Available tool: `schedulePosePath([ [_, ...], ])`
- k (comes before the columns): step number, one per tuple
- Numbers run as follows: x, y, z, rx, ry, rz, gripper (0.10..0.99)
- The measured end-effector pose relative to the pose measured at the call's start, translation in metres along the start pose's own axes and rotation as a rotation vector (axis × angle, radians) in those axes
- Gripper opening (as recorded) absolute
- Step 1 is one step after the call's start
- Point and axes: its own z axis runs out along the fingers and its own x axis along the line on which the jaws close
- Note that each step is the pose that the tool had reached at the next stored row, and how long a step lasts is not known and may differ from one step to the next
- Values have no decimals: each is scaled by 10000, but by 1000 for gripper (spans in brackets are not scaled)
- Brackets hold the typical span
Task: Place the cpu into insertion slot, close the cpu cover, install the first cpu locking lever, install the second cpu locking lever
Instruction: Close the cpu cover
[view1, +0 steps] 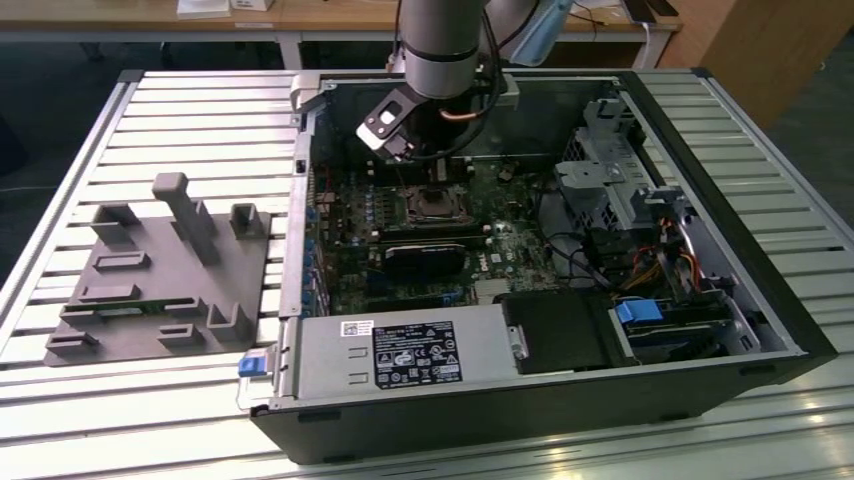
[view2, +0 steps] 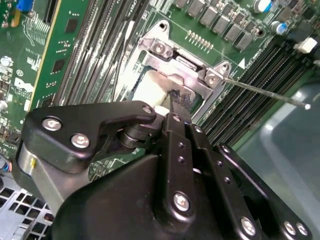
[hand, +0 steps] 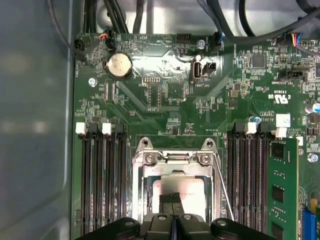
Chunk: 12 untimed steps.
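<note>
Now gripper (hand: 172, 199) clenched, fingers together, nothing between them, tip directly over cpu (hand: 162, 186). Cpu sits in slot (view1: 434, 203); cover (hand: 176, 158) looks down around it. Lever (view2: 265, 92) juts free beside slot, apparently unlatched.

Masked by the gripper (hand: 172, 200) in the first wrist view: one edge of the chip (hand: 187, 187) and one end of the thin lever (hand: 223, 192). Cut off at that picture's edge, the rest of the socket (hand: 149, 197). Buried under the gripper's black body in the second wrist view, most of the cover (view2: 190, 67); impossible to tell whether lying flat. Blocked by the arm (view1: 441, 40) in the exterior view, the far end of the circuit board (view1: 507, 250). Cropped at that picture's top edge, the arm itself.
</note>
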Motion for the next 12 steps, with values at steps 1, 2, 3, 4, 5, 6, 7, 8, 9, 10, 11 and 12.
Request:
schedulePosePath([
  [1,0,-5,1,0,-2,0,106],
  [2,0,-13,3,0,-2,0,106],
  [3,0,-23,5,1,-4,0,106],
  [4,0,-35,8,0,-3,0,106],
  [5,0,-50,11,-1,-3,-1,106],
  [6,0,-65,14,-1,-1,-1,106],
  [7,0,-79,15,-1,-2,-1,106],
  [8,0,-92,17,-1,-2,-1,106],
  [9,0,-103,17,0,-3,0,106],
  [10,0,-113,19,-1,-2,0,106],
  [11,0,-122,20,0,-2,0,106],
  [12,0,-128,22,-1,-2,0,106],
])
